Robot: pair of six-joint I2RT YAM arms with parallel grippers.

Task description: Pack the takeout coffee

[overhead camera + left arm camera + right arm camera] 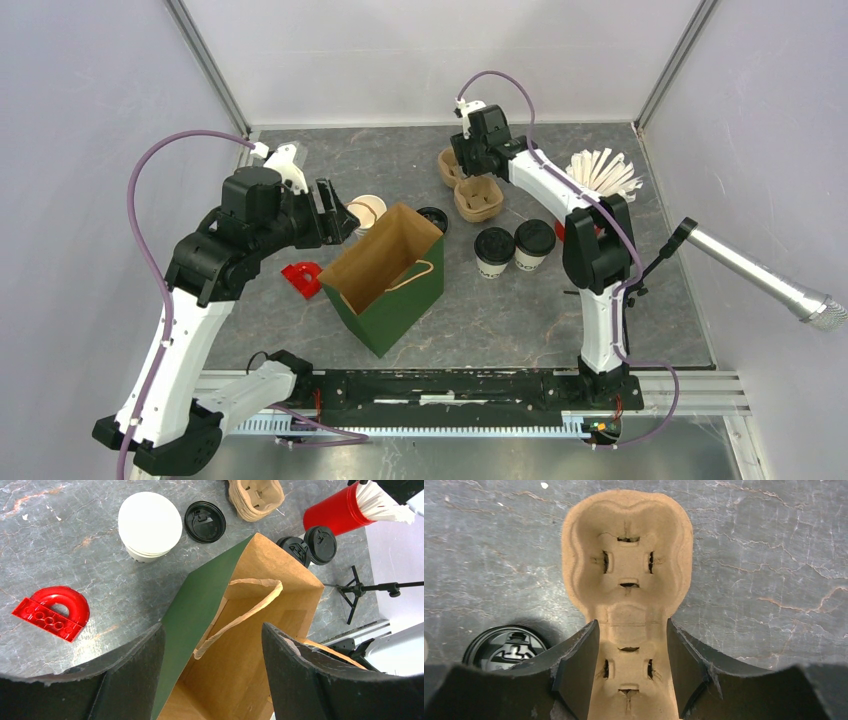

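Takeout coffee: upright on the surface, long axis vertical, black lid up, printed side toward the arm bases. A second lidded cup stands just beside it on the right. The pair sits right of the paper bag, between the bag and the right arm's elbow.

Left gripper: jaws released and spread wide, hanging over the bag's rim, with the green wall near one finger. Nothing is held.

Right gripper: jaws apart, one finger on each side of the waist of a cup carrier. I cannot tell whether they press on it.

View notes:
- The top view alone shows the cups' sides and print.
- The left wrist shows only the two lids past the bag's far corner. It also shows the bag's open brown interior with a handle drooping inward.
- The right wrist shows neither cup, only the carrier and a loose black lid.

Room:
- The bag mouth faces up.
- The white cup stack is close behind the bag, and the red block is on its left.
- There is bare surface on the near side of the cups, and they stand well in from the surface's edges.
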